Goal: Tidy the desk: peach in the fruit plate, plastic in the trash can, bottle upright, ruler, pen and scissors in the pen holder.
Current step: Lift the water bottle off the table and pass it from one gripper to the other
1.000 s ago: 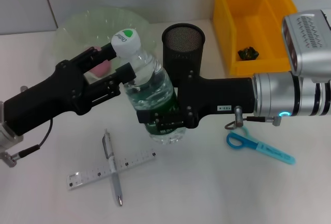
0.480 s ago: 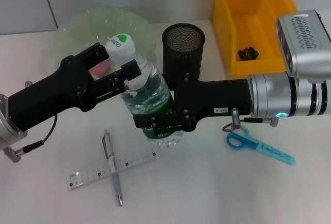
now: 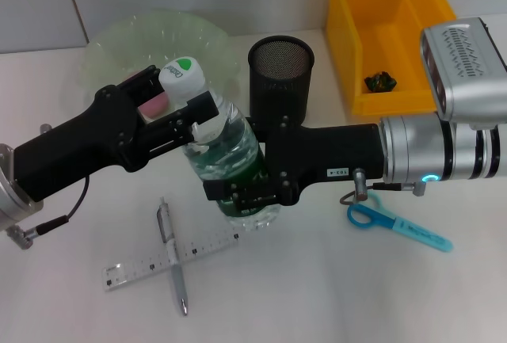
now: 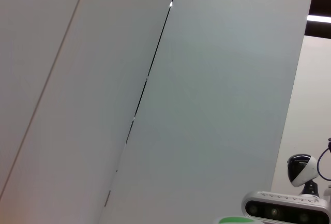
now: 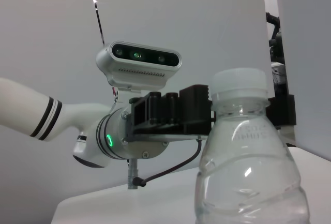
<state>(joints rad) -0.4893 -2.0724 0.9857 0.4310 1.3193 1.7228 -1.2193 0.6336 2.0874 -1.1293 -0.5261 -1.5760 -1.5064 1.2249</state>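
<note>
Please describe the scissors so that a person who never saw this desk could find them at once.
Start at the yellow trash can at the far right of the desk. Nearer the robot, just past the right arm, the scissors lie flat, alone. They are the only blue object: loop handles and a light blue blade cover.

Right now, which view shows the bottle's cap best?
The right wrist view: the cap sits close and unobstructed atop the bottle. The head view shows it from above, flanked by the left gripper. The left wrist view shows only a green sliver at its edge.
</note>
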